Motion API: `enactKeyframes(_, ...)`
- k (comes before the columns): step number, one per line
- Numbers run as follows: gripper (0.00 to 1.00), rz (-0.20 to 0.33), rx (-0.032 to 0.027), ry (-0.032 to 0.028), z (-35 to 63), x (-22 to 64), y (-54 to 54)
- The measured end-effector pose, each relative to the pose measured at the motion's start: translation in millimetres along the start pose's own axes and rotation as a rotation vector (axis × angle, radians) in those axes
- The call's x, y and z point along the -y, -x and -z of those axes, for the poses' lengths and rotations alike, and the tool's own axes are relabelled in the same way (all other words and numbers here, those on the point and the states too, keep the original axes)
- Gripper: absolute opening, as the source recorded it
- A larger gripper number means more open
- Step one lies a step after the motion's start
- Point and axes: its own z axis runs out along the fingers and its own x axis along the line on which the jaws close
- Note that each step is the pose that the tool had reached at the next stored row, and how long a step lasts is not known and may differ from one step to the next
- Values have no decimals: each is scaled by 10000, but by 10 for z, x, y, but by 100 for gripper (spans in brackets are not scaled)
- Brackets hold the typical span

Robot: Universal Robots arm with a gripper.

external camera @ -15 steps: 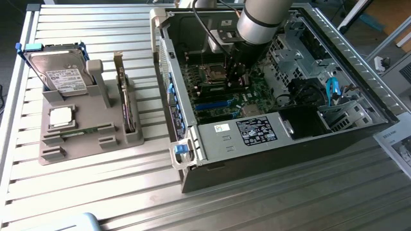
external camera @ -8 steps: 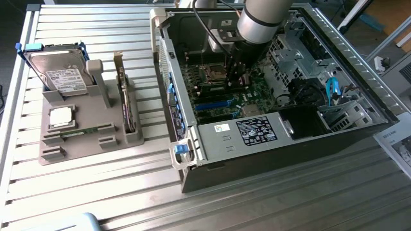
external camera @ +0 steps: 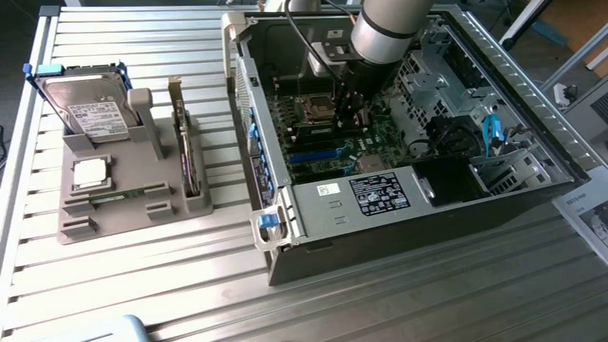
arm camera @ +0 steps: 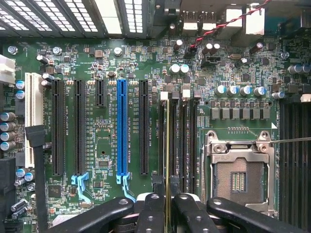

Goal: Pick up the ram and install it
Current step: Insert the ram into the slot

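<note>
Open computer case (external camera: 399, 246) lay on its side on slatted metal table (external camera: 142, 285). Green motherboard (external camera: 295, 117) sat on the case floor. Grey parts holder (external camera: 114, 214) stood close beside the case, on the exterior view's left of it. The holder carried a hard drive (external camera: 90, 107) propped upright, a square silver CPU chip (external camera: 90, 173) lying flat, and an expansion card (external camera: 185, 142) on edge on the side nearest the case. Inside the case: one blue slot (arm camera: 122, 126) among black slots, empty CPU socket (arm camera: 238, 177), blue cable (external camera: 492, 135), labelled metal box (external camera: 380, 194).
</note>
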Motion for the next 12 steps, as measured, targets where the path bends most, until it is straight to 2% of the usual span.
enactKeyframes(7, 14, 64, -8, 4, 0, 0, 0)
enactKeyframes(12, 14, 61, -79, 3, -3, 0, 0)
